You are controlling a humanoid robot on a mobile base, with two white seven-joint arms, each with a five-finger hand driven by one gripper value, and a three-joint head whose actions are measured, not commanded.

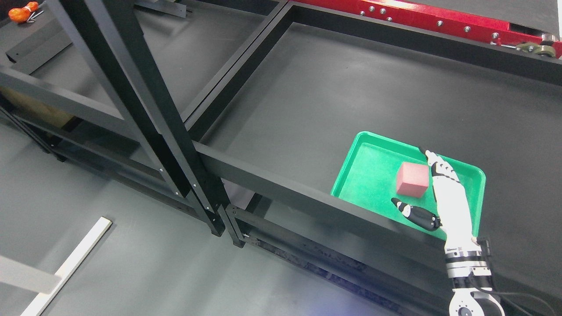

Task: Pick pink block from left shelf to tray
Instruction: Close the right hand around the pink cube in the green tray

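The pink block [412,178] sits inside the green tray [364,175], toward its right half, resting flat on the tray floor. The tray lies on the dark shelf surface [333,92], close behind the black front rail [281,186]. The right hand [439,197] reaches in from the lower right over the tray, fingers spread wide and holding nothing; its white fingers [441,169] lie just right of the block, the dark thumb [415,213] just below it

An orange rounded object [23,12] is seen at the upper left, a red metal beam studded with bolts [439,19] along the top, and a pale flat strip [66,267] on the grey floor.
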